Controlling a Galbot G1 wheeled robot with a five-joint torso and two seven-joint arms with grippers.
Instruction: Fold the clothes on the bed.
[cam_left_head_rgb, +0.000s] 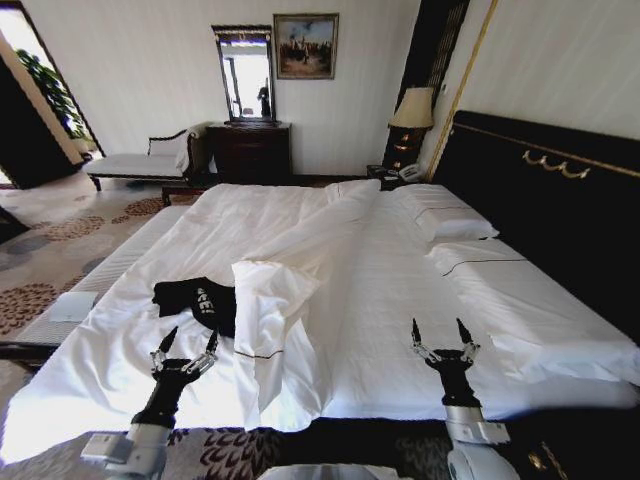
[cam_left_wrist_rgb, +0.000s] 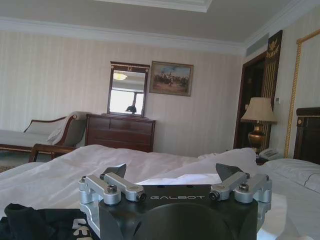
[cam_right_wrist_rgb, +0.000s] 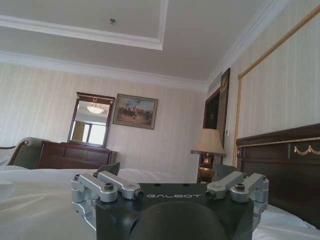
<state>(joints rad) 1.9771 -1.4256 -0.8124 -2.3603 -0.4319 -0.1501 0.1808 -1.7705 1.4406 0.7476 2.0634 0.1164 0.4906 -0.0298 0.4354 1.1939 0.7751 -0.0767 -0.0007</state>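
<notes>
A black T-shirt (cam_left_head_rgb: 197, 301) with white lettering lies crumpled on the white sheet of the bed (cam_left_head_rgb: 400, 290), near its left front part. My left gripper (cam_left_head_rgb: 188, 341) hovers open just in front of the shirt, fingers pointing toward it. In the left wrist view the open left gripper (cam_left_wrist_rgb: 172, 171) is low in the picture and the black T-shirt (cam_left_wrist_rgb: 40, 222) lies beside its body. My right gripper (cam_left_head_rgb: 443, 332) is open over the bare sheet at the right front, far from the shirt. The right wrist view has the open right gripper (cam_right_wrist_rgb: 167, 170) above white bedding.
A folded-back white duvet (cam_left_head_rgb: 285, 290) lies beside the shirt. Pillows (cam_left_head_rgb: 445, 215) and a dark headboard (cam_left_head_rgb: 540, 200) are on the right. A pale bench (cam_left_head_rgb: 75, 300) runs along the bed's left side. A dresser (cam_left_head_rgb: 248, 150), chaise (cam_left_head_rgb: 140, 160) and lamp (cam_left_head_rgb: 412, 110) stand behind.
</notes>
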